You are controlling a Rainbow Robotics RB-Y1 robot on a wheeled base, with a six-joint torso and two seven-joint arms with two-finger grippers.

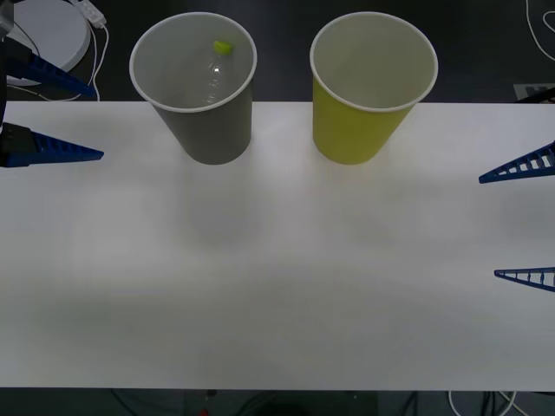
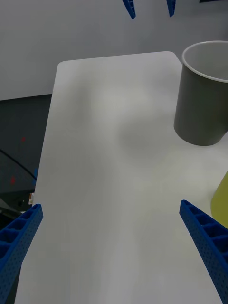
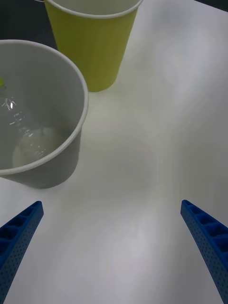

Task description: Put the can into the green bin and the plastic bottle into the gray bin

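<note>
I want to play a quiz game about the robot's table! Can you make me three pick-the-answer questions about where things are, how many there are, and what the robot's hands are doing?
1. Where is the plastic bottle?
A. inside the gray bin
B. inside the green bin
C. lying on the table

2. How many bins stand on the table?
A. one
B. two
C. three

3. How are the left gripper and right gripper?
A. both shut on a bin
B. one holds the bottle
C. both open, holding nothing

Answers:
1 A, the bottle with its lime-green cap leans inside the gray bin.
2 B, one gray and one green bin stand side by side at the far edge.
3 C, each gripper's blue fingers are spread apart over the table's sides, with nothing between them.
</note>
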